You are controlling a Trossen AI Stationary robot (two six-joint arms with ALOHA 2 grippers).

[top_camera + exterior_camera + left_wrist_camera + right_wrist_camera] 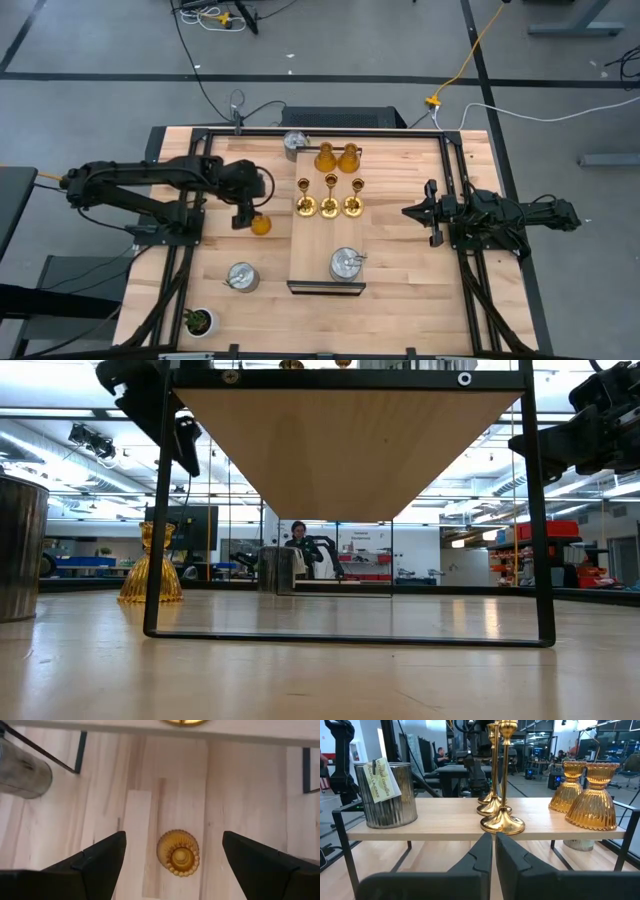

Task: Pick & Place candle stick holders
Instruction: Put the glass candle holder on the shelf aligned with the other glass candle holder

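An amber bell-shaped holder (260, 224) stands upright on its base on the table, left of the raised wooden shelf (315, 255); it also shows in the low view (150, 565). My left gripper (173, 837) is open and hovers above it, pointing down, one finger to each side and clear of it (179, 852). On the shelf stand three gold holders (330, 205), two amber holders (337, 157) and a silver holder (345, 264). My right gripper (493, 840) (408, 212) is shut and empty, right of the shelf.
A silver holder (241, 277) stands on the table near the front left, another (296, 142) at the shelf's far end. A small potted plant (198, 321) sits at the near left corner. The shelf's black metal legs (155, 560) stand well away from the amber holder.
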